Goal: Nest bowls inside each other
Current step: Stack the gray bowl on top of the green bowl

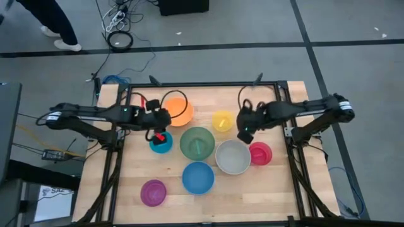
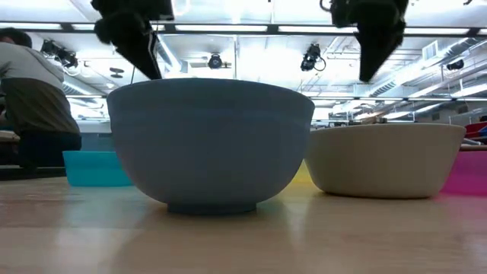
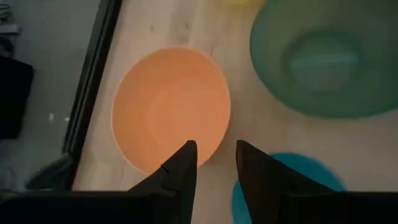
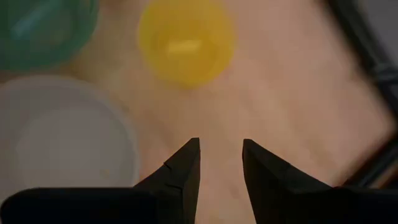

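1. Eight bowls are seen spread singly over the wooden surface (image 1: 278,189), none yet nested. In the high view the orange bowl (image 1: 178,110) and the yellow bowl (image 1: 222,120) lie toward the far edge. The teal bowl (image 1: 161,143), the green bowl (image 1: 197,142), the grey bowl (image 1: 233,157) and the red-pink bowl (image 1: 260,153) form a middle row. The blue bowl (image 1: 198,178) and the magenta bowl (image 1: 153,192) lie nearest the front.

2. The left gripper (image 1: 158,131) is held above the gap between the orange and teal bowls. Its fingers are seen apart in the left wrist view, with nothing between them.

3. The right gripper (image 1: 245,133) is held above bare wood between the yellow, grey and red-pink bowls. Its fingers are also apart and nothing is clamped.

4. No bowl appears to be touched by either gripper, so a first pick is judged to be still ahead.

5. Risks are judged as follows:
   - A thin rim could be missed or pinched off-centre, and the light bowl could then tip or skid into its neighbour.
   - The grey and red-pink bowls look close together, so either could be nudged during a descent.
   - If a larger bowl is placed into a smaller one, the stack would sit high and tilt.
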Controlling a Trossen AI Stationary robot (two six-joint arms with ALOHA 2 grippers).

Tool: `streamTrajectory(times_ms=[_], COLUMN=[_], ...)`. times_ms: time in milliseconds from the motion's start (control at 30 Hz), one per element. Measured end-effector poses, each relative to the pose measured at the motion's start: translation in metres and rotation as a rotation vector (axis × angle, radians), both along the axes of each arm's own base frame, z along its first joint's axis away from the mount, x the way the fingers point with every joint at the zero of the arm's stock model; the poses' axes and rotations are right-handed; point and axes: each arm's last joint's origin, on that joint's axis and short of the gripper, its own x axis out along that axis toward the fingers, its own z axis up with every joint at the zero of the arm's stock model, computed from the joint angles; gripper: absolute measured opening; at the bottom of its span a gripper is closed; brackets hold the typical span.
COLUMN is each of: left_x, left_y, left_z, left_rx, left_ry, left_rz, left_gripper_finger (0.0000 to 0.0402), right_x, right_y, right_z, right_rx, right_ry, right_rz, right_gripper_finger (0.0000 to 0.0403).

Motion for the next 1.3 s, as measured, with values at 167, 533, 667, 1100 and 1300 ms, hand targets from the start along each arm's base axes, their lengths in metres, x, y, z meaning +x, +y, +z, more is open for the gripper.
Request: streamTrajectory(times_ms=[167, 533, 667, 1100, 1300], left_x=[0.002, 0.007, 0.008, 0.014, 0.014], left_y=[0.004, 0.016, 0.022, 0.034, 0.034], left_z=[-0.007, -0.012, -0.015, -0.016, -0.016], left_rx=[0.035, 0.100, 0.113, 0.137, 0.137], left_ry=[0.097, 0.159, 0.188, 0.175, 0.173], left_rz=[-0.041, -0.057, -0.062, -0.060, -0.055], left_gripper_finger=[0.0121, 0.0121, 0.0121, 0.0121, 0.0121], right_x=[0.005, 0.015, 0.018, 0.025, 0.028], right_y=[0.016, 0.025, 0.026, 0.011, 0.003], right_z=[-0.024, -0.070, -0.086, -0.125, -0.121], right_rx=[0.116, 0.226, 0.228, 0.176, 0.237], right_ry=[0.016, -0.021, -0.010, 0.006, 0.002], right_rz=[-0.014, -0.027, -0.026, 0.004, 0.048], right_gripper_finger=[0.0121, 0.0162, 0.0162, 0.0139, 0.0018])
